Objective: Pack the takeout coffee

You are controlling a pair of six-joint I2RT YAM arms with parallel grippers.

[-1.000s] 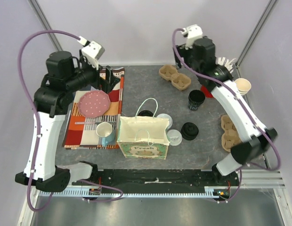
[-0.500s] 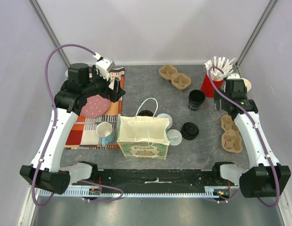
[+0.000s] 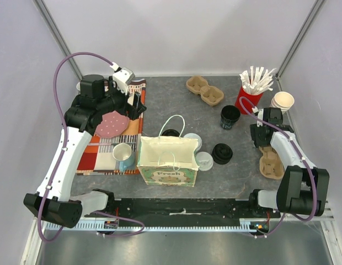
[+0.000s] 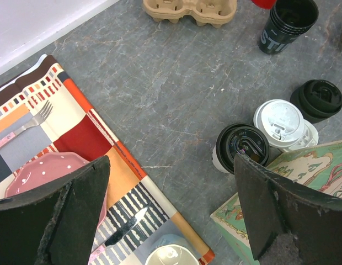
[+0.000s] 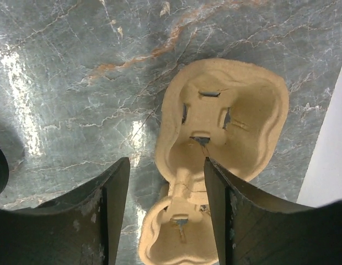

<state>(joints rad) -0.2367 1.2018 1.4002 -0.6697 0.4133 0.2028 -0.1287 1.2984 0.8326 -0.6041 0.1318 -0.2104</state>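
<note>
The paper bag stands open. Loose white lids sit at the bag's right rear corner, touching each other and just beside the bag; a black-lidded cup stands directly behind the bag.

The left gripper hovers behind and left of the bag, above the placemat - its jaws spread wide, holding nothing.

The right gripper is well to the right of the bag, pointing down at a cardboard carrier. Its fingers stand partly apart on either side of the carrier's narrow waist, with bare table showing between one finger and the cardboard - nothing is clamped.
</note>
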